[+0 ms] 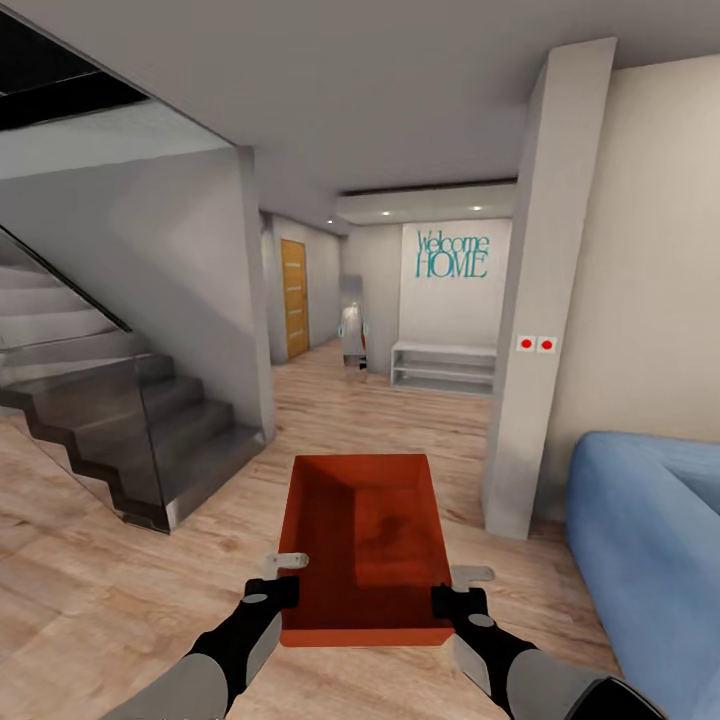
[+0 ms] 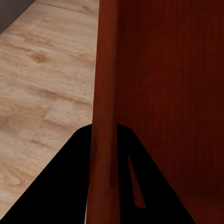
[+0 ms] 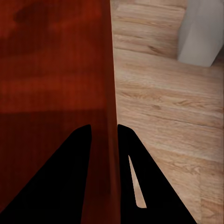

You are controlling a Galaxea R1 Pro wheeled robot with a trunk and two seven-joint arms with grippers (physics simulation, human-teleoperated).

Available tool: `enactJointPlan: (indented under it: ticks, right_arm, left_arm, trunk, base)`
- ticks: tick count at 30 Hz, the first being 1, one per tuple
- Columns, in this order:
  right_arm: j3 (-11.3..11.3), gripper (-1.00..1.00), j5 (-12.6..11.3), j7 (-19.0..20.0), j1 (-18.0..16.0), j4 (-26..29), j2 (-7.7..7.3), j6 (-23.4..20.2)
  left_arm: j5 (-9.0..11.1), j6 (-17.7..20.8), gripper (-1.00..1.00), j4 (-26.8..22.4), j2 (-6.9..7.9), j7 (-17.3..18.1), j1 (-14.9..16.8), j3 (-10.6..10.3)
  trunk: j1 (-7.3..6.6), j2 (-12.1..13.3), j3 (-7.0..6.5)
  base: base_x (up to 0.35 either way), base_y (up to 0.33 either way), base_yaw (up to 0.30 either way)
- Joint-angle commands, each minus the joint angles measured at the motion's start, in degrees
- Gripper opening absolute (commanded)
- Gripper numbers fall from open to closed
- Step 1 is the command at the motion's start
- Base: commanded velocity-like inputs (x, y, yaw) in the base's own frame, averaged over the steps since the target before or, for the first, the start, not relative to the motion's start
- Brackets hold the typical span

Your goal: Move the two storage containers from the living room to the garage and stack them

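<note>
Now, quick pass.
Container: one orange-red storage container [image 1: 365, 545] held up in front of the robot, above the wood-plank floor [image 1: 90, 590], open top up, long axis pointing away from the robot.
Left tool: left tool [image 1: 285, 578] clamped on the container's left wall near the close corner; in the left wrist view the wall runs between the two dark fingers [image 2: 70, 186], one finger outside, one inside the bin.
Right tool: right tool [image 1: 458, 590] pinching the right wall near the close corner; the right wrist view shows that wall squeezed between its fingers [image 3: 60, 182], ribbed inner bottom on one side, plank floor on the other.
Container inside: nothing in it, a darker blotch on the bottom.
Left of scene: grey staircase [image 1: 110, 420] with glass side panel.
Right of scene: blue sofa [image 1: 650, 540], just beside a white pillar [image 1: 545, 300] carrying two red-dot switches [image 1: 536, 344].
Ahead: hallway with light wooden door [image 1: 294, 298] with glass slits, low white shelf [image 1: 443, 367], teal "Welcome HOME" lettering [image 1: 452, 254] on the wall above it.
Far hallway: small pale object near the shelf, too small to tell.
</note>
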State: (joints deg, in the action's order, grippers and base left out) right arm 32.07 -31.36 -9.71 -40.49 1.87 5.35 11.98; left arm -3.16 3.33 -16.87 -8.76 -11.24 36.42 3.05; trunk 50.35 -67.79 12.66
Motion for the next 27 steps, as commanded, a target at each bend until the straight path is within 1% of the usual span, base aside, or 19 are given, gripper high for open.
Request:
enactJointPlan:
  ticks: [1,27]
  right_arm:
    - [-0.9,-1.00,0.4,0.4,0.0,0.2,-0.08,0.8]
    - [-0.9,-1.00,0.3,0.5,0.0,0.2,-0.08,0.8]
  left_arm:
    - [3.0,0.4,-1.00,0.0,0.93,0.1,0.1,2.9]
    - [3.0,0.3,-1.00,0.0,0.94,0.1,0.1,2.9]
  trunk:
    - [0.04,0.0,0.07]
    - [0.04,0.0,0.07]
  base:
    - [0.322,0.000,0.000]
    - [0.322,0.000,0.000]
